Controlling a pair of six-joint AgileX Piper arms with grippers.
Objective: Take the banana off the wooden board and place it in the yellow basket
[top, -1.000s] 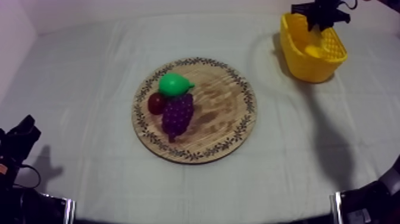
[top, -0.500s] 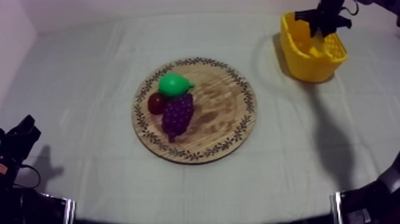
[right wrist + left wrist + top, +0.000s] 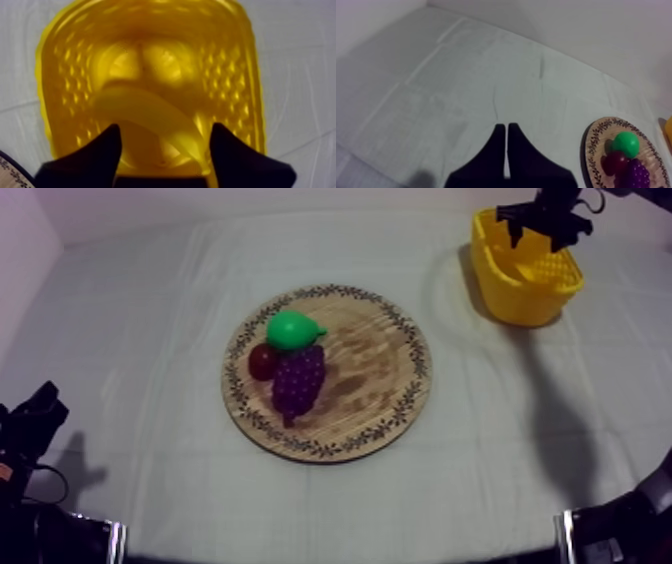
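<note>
Right jaws apart over yellow basket, banana lying inside between them

Pear, grapes and small red fruit lie touching.

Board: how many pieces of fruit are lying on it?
3, all clustered on the left half of the board: the pear farthest back, the small red fruit near the left rim, and the grapes in front, touching both. Nothing seems hidden.

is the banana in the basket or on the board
In the basket. The banana lies inside the yellow basket, beneath the right gripper, whose jaws stand apart. The wooden board carries no banana.
</note>
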